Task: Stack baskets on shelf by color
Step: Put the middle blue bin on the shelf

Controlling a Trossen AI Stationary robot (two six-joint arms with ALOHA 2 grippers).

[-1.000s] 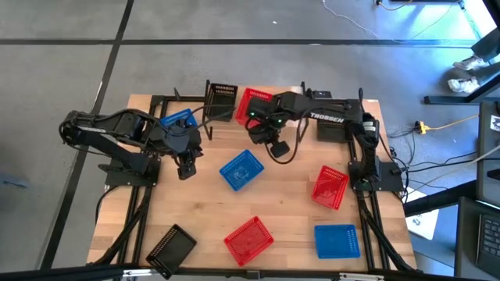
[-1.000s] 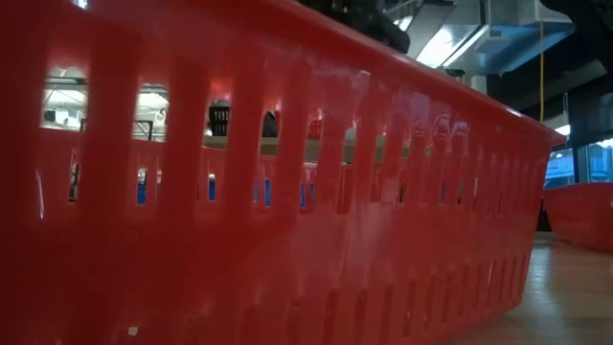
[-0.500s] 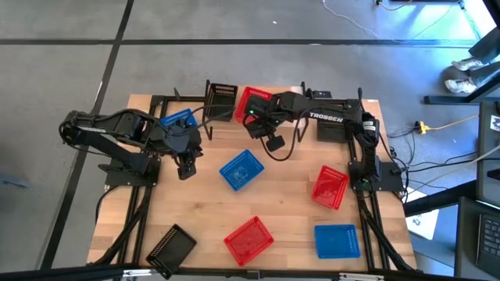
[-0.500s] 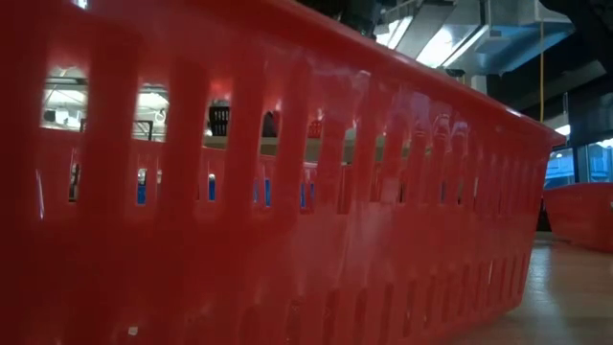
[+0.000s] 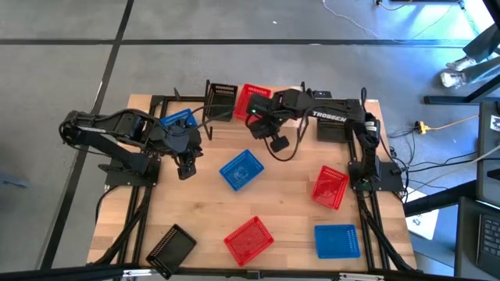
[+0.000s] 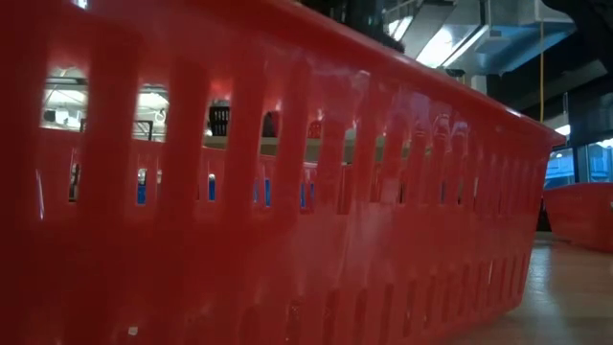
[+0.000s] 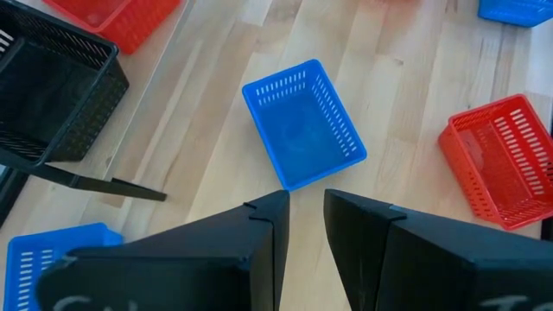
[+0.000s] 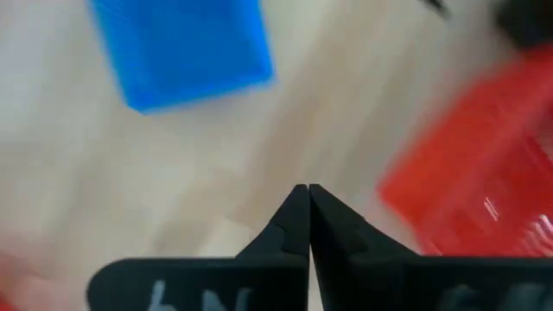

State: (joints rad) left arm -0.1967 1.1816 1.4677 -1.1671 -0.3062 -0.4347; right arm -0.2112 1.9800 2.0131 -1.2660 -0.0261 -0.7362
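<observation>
The right end effector [image 5: 279,144], fingers pressed together on nothing, hangs above the tabletop [image 5: 289,211] just in front of a red basket [image 5: 251,101] and a black basket [image 5: 222,100] on the shelf [image 5: 205,125] at the far edge. The left end effector [image 7: 301,226], fingers narrowly parted and empty, hovers near a loose blue basket [image 5: 241,170]; other baskets lie scattered nearer the front. A blind reach could nudge the shelved red basket off, since it sits close beside the arm.
</observation>
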